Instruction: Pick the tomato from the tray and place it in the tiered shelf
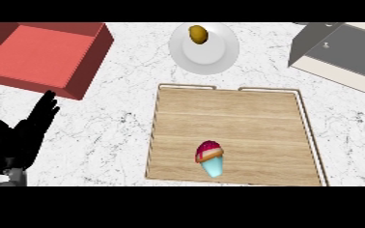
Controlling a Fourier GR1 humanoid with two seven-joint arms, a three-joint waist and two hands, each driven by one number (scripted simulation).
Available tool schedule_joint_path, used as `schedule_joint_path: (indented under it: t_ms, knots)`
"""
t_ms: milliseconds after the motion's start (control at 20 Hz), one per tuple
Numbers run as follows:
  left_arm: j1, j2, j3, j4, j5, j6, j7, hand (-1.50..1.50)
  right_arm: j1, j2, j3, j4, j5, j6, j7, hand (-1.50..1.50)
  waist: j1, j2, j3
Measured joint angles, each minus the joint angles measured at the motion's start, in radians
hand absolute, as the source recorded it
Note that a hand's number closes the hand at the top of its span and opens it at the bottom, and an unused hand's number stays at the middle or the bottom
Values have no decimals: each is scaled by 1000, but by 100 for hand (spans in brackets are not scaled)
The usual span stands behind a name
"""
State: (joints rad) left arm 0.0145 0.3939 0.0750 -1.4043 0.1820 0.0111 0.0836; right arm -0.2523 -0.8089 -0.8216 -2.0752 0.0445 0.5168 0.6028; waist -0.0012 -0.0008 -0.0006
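the black fingers [47,107] of the left hand [25,137] are straight and spread a little, pointing up and slightly right, holding nothing. the hand shows at the view's lower left, resting over the white marbled counter top [121,125], with its wrist cut off by the lower edge. the right hand is not visible.

just above and left of those fingertips sits a red square box-like shelf unit [50,55], open on top with a paler red inner floor, set at a slight angle at the upper left; its lower corner comes close to the fingertips but is apart from them.

to the right of the hand, well apart from it, lies a flat rectangular wooden tray with a thin pale wire rim [228,121], filling the middle and lower right of the view. no tomato shows on the tray; the only thing lying there is a small cupcake-like item with a pale blue wrapper and dark pink top [209,158], tipped on its side near the tray's lower edge, wrapper end pointing down.

beyond the tray's far edge, a round white plate [214,55] rests on the counter, and on its upper part sits a small yellow-brown oval fruit or vegetable [198,34]. at the upper right corner a grey and cream boxy object [331,50] sits tilted, partly cut off by the view's edge.
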Motion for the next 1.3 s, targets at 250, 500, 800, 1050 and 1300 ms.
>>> schedule_joint_path:
  t_ms: [250, 500, 800, 1050, 1300]
  knots:
    - [-4, -25, -2, -15, -19, 4, 12, 0, -52, -95, 45, 119, 66, -19, -29, 150, 6, 1, 0]
    - [-11, -36, 11, 7, -32, -9, -3, 0, -117, -148, 133, 248, 138, -75, -63, 150, 10, 2, 0]
    - [-17, -36, 24, -5, -41, -22, 18, 0, -164, -188, 217, 424, 261, -165, -178, 150, 12, 3, 0]
    - [-20, -53, 25, -23, -53, -20, 33, 0, -246, -211, 293, 605, 327, -235, -258, 150, 16, 4, 1]
    - [-21, -50, 42, -13, -52, -43, 21, 0, -330, -205, 338, 798, 356, -295, -347, 150, 19, 5, 0]
